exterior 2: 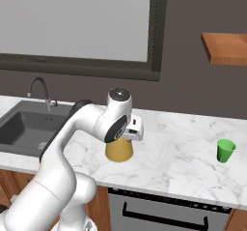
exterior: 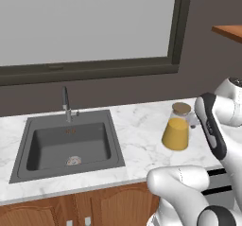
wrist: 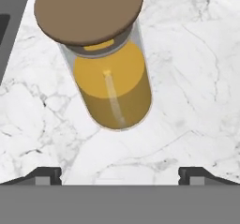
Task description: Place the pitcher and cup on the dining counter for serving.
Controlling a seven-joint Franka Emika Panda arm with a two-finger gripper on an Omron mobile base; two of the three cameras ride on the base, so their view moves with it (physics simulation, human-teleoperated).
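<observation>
The hand (wrist: 120, 175) hovers in front of the pitcher (wrist: 112, 89), fingers spread apart and empty. Judged best: centre over its lid (wrist: 89, 11), then descend and clamp the glass neck.

pitcher (exterior: 176, 128) upright on marble worktop (exterior: 142, 130) | right of dark sink (exterior: 68, 144) | arm beside it

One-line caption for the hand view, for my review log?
Open gripper hovers in front of the upright, tan-lidded pitcher on the marble worktop beside the sink.
</observation>
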